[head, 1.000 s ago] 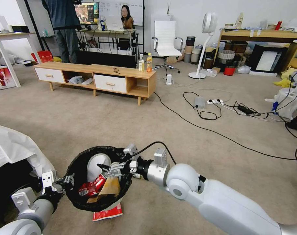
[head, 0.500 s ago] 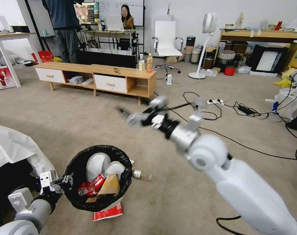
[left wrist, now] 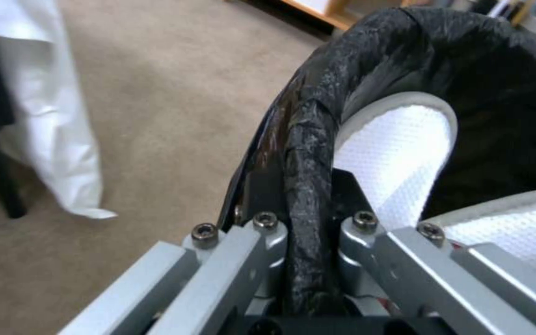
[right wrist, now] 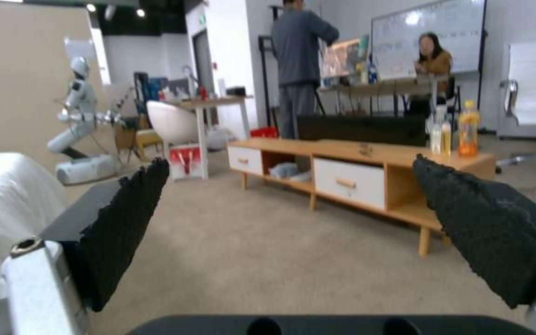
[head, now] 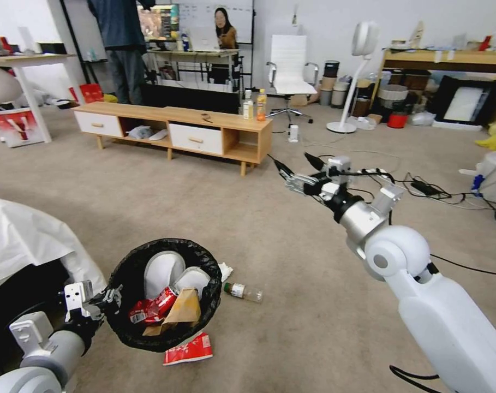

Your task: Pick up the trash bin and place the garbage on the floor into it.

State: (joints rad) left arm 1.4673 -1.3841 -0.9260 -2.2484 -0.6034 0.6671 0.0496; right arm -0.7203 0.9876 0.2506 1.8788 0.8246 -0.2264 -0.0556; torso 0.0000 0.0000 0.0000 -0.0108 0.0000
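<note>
The left gripper [head: 112, 302] is clenched on the rim of the small round trash bin lined with crinkled black plastic [head: 129, 322], held above the beige carpet floor [head: 149, 218]. Inside sit a crushed red can [head: 149, 309] and a brown paper bag [head: 182, 309]. A red-white wrapper [head: 188, 350] and a small clear bottle [head: 243, 292] lie just beside it. The right gripper [head: 296, 166] hangs high, jaws spread, empty.

You see the trash bin [head: 129, 322], black-lined, holding a red can [head: 149, 310] and brown paper bag [head: 183, 309]; beside it lie a red-white wrapper [head: 188, 349], clear bottle [head: 243, 292] and tissue [head: 225, 270] on the floor [head: 291, 305].
</note>
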